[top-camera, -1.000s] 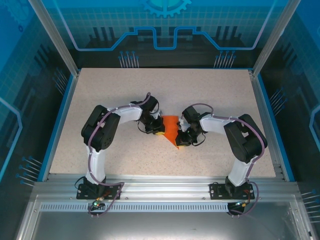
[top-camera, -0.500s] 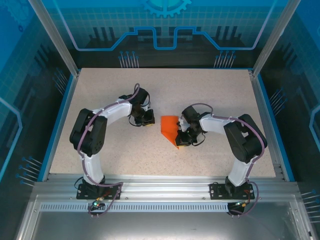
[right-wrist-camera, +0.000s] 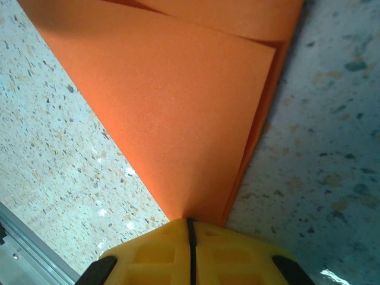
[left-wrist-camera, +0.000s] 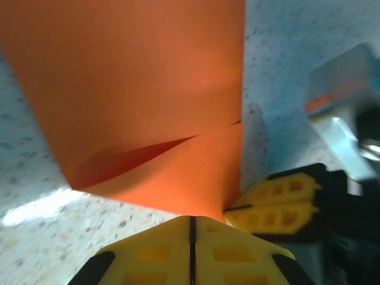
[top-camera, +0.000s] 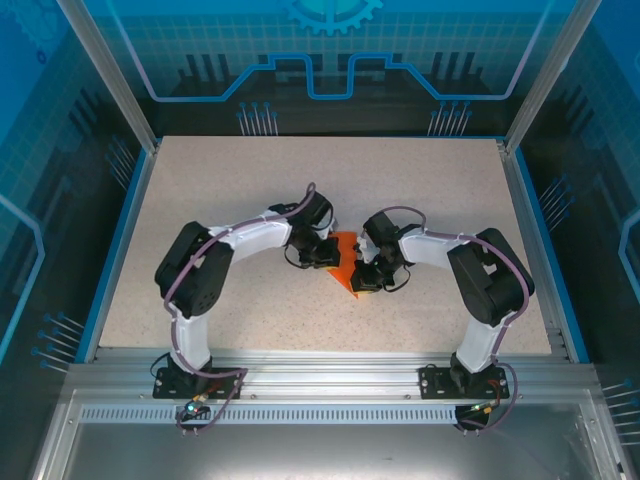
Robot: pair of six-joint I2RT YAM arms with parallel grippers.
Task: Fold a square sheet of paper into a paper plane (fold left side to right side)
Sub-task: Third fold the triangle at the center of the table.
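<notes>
Lying on the counter (top-camera: 250,190), the paper (top-camera: 345,262) is sitting between the two tools, touching the right one. It is running as a narrow wedge, with its long axis going from a wide far end to a sharp near tip. The left tool (top-camera: 322,256) is hovering over the paper's left edge, so the sheet is spreading ahead of it and to its right. The right tool (top-camera: 366,280) is standing at the near tip, with the paper stretching away in front of it.

Both tools are showing their fingers pressed fully together, with only a thin seam between them. Whether the right one is nipping the thin sheet or merely pressing on it, I cannot tell.

The fold has to cross that long axis from left to right. The left tool is looking better placed to carry the edge over, while the right tool is seeming to act as the pin at the tip.

The left wrist view is giving what the overhead view is not. The paper (left-wrist-camera: 142,83) has a top layer bulging up into a shadowed pocket just ahead of the left tool (left-wrist-camera: 191,237). The right tool (left-wrist-camera: 276,202) is sitting just beside it, at the corner. The right wrist view is showing stacked layers along the far-right edge of the paper (right-wrist-camera: 178,101). Its tip is running right up to the right tool (right-wrist-camera: 191,243).
</notes>
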